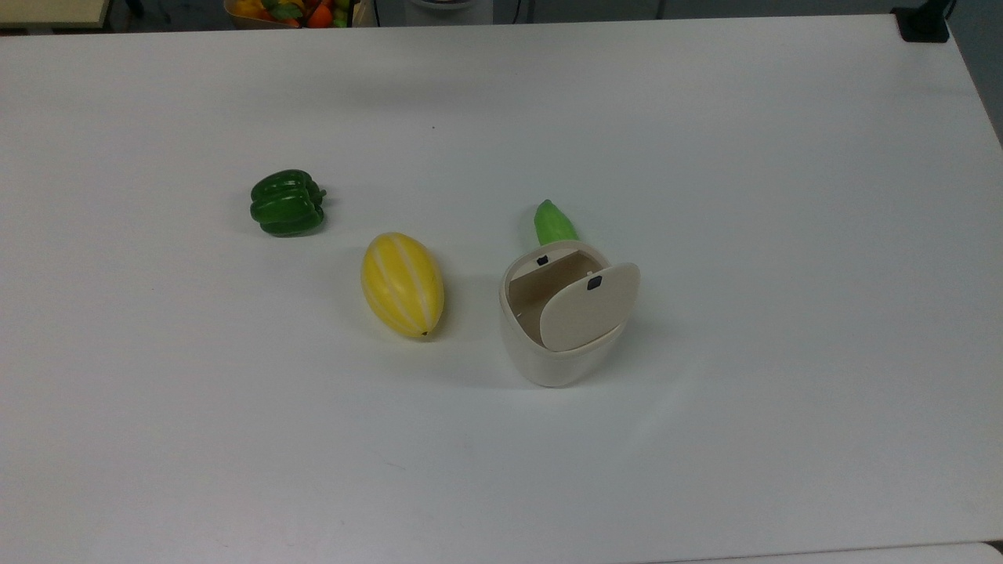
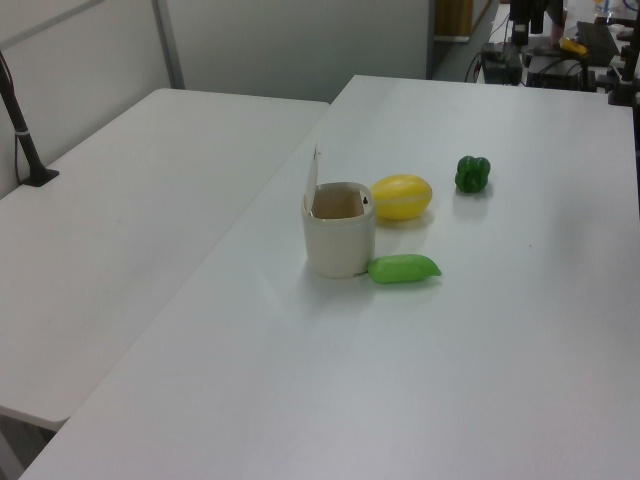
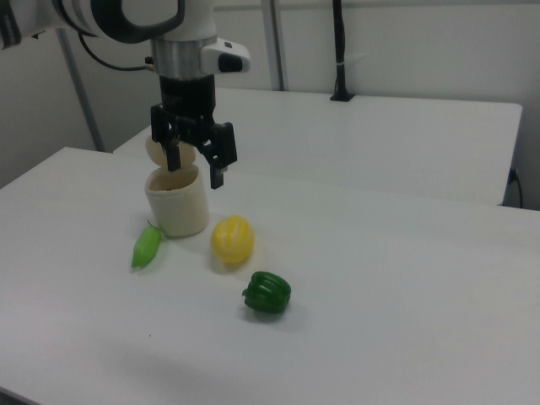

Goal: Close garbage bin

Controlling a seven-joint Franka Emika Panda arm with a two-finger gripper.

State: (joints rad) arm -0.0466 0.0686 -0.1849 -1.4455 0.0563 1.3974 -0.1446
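Three toy foods share the white table [image 1: 705, 157] with the garbage bin [image 1: 548, 356]: a yellow melon [image 1: 402, 283] beside it, a green pepper [image 1: 285, 203] farther off, and a pale green pod [image 2: 403, 268] touching its base. Its lid [image 1: 586, 307] stands raised (mouth open). My gripper [image 3: 196, 167] hangs spread, holding nothing, in front of the bin's rim in the right view.

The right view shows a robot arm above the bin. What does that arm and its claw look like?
The arm has rounded white shells with dark grey joint sections and a silvery ribbed collar at the wrist. A black cable runs beside it. Its gripper is black, with two slim fingers pointing down.
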